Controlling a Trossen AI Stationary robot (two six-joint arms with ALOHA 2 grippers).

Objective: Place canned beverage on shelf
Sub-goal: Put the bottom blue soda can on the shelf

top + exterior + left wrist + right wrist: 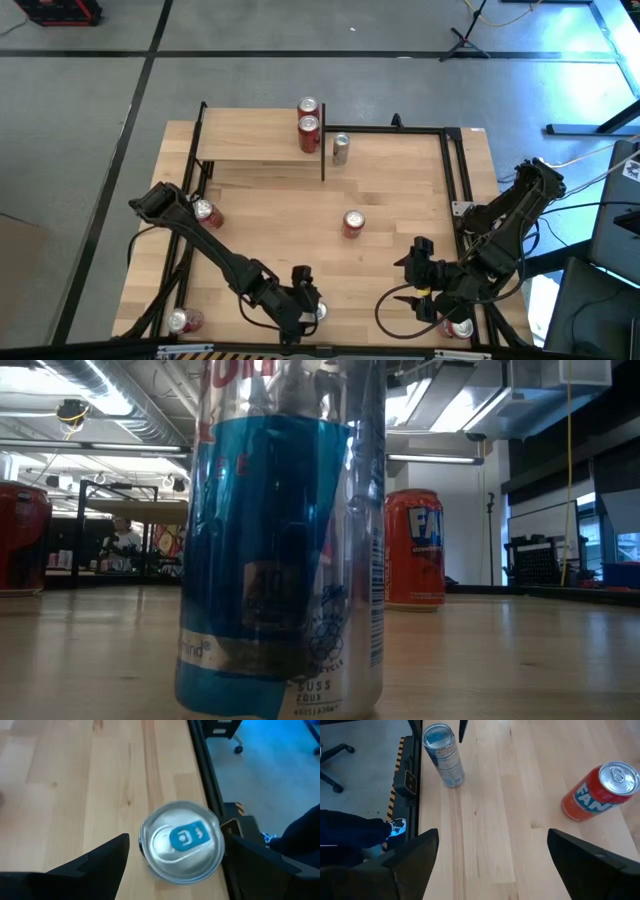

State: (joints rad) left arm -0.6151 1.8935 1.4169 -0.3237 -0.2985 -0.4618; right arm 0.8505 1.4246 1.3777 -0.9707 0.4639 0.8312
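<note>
Progress: judging by the layout, the task is partly done; two red cans (308, 125) are already standing on the shelf (255, 135), far ahead of both hands, and the rest are still waiting on the tabletop (400, 200).
Step in hand: the left hand (305, 300) is hovering directly over a silver-and-blue can (181, 841), fingers (102, 862) spread wide on either side, not yet clamping anything.
Right hand (418, 262): waiting with fingers apart and nothing between them; the orange Fanta can (600, 790) is standing well ahead and to one side of it.
Remaining: silver can (340, 148) just beside the shelf post; red cans (207, 212) at the tabletop's left edge, beyond the left hand; one more can beneath the right arm.
Silver-and-blue can: smooth glossy aluminium cylinder, rimmed lid, blue pull tab, upright.
Fanta can: orange printed metal, silver lid, upright.
Shelf: pale flat wooden board on thin black metal posts.
Tabletop: light butcher-block planks, matte grain, black frame round the edge.
</note>
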